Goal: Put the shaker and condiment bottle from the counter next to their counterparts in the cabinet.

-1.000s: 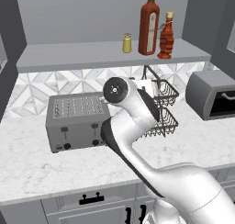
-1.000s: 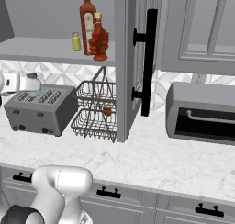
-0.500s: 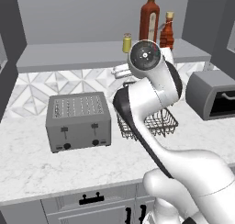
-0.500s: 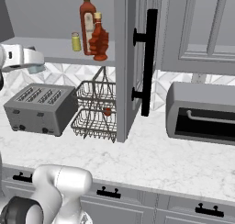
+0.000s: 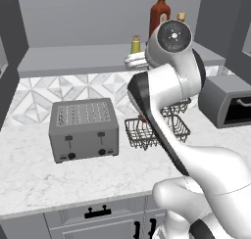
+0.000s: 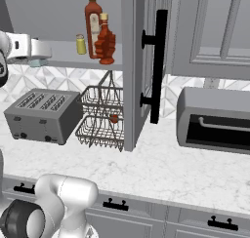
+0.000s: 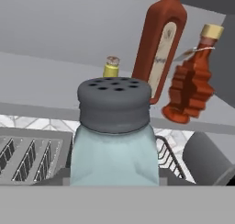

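While the tool grips the shaker upright just in front of the cabinet shelf, the condiment bottle stands on that shelf beside the red bottle, with the yellow shaker left of them.

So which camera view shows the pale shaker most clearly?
The hand view: the shaker sits close up, grey cap and glass body plain. The right base view shows a pale bit under the gripper; the left base view hides it behind the arm.
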